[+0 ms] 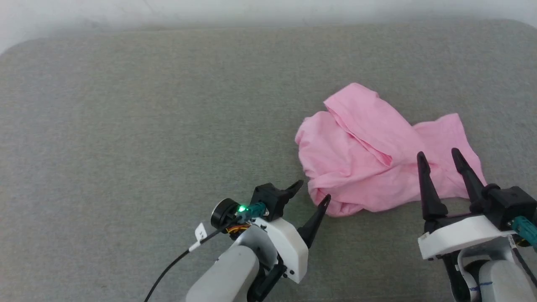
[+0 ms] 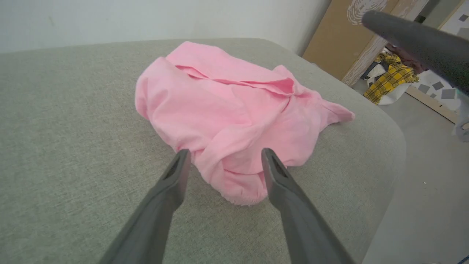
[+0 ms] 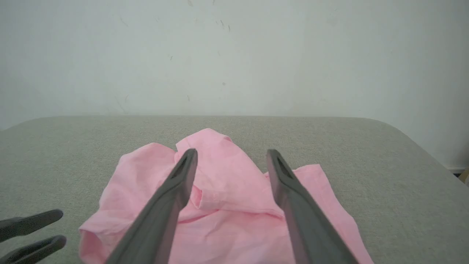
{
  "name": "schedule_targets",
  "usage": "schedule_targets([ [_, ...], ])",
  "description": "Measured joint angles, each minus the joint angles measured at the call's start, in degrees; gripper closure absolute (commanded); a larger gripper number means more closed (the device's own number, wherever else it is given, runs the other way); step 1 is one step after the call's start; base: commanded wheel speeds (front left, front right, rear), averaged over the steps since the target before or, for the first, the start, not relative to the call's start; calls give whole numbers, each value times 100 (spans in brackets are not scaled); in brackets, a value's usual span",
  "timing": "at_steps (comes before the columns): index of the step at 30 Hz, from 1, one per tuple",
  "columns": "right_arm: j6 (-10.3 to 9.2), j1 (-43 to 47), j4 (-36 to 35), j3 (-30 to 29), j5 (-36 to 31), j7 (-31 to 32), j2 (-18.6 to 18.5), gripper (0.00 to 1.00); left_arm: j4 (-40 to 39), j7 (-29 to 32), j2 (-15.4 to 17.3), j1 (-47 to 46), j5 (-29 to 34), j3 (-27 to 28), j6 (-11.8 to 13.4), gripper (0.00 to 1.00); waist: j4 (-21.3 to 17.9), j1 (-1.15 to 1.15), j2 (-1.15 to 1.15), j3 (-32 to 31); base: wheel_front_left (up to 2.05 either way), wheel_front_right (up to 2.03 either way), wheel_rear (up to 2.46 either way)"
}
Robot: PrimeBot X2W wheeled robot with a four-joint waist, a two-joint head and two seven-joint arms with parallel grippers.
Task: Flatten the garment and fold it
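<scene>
The garment [image 1: 369, 167] is a pair of light pink cloth shorts lying in a crumpled heap on the right half of the bench [image 1: 126, 126], which is covered in grey-green woven fabric. The cloth is bunched and folded over itself. One broad flap runs diagonally across the top, and a flatter piece spreads toward the bench's right edge. A pale wall [image 1: 251, 8] stands behind the far edge.

In the head view, the left gripper [image 1: 313, 190] sits just beside the heap's near-left corner. Its jaws are spread, its dark fingers point at the cloth, and nothing is between them. A green light [image 1: 242, 208] glows on its wrist, and a black cable [image 1: 176, 260] trails off toward the lower edge. The left wrist view shows the left gripper [image 2: 225, 151] framing the rolled near hem of the garment [image 2: 227, 110]. Whether the tips touch the cloth cannot be told.

The right gripper [image 1: 438, 152] is over the near-right part of the heap with its jaws spread wide and empty. In the right wrist view, the right gripper [image 3: 231, 151] straddles the central fold of the garment [image 3: 227, 198], and the left gripper [image 3: 60, 227] shows at the lower left. Contact with the cloth cannot be told here either.

Beyond the bench's rounded corner in the left wrist view lie a grey floor [image 2: 421, 183], a brown board [image 2: 329, 40] and a yellow plaid cloth [image 2: 392, 79].
</scene>
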Motion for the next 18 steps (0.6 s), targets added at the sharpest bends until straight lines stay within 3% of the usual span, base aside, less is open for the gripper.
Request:
schedule_targets([
  [8, 1, -107, 196, 156, 212, -148, -3, 0, 548, 869, 1, -449, -621, -270, 413, 0, -444, 0, 0, 218, 0, 0, 0],
  [9, 0, -115, 219, 154, 218, -158, -4, 0, 601, 922, 0, -476, -621, -287, 461, 30, -483, 0, 0, 242, 0, 0, 0],
  [10, 1, -123, 248, 154, 235, -172, -4, 0, 637, 924, 1, -492, -621, -276, 517, 100, -513, 0, 0, 262, 0, 0, 0],
  [18, 0, -138, 327, 98, 261, -202, -8, 0, 315, 303, 205, -464, -727, 304, 1090, 100, -367, 0, 0, 276, 0, 0, 0],
])
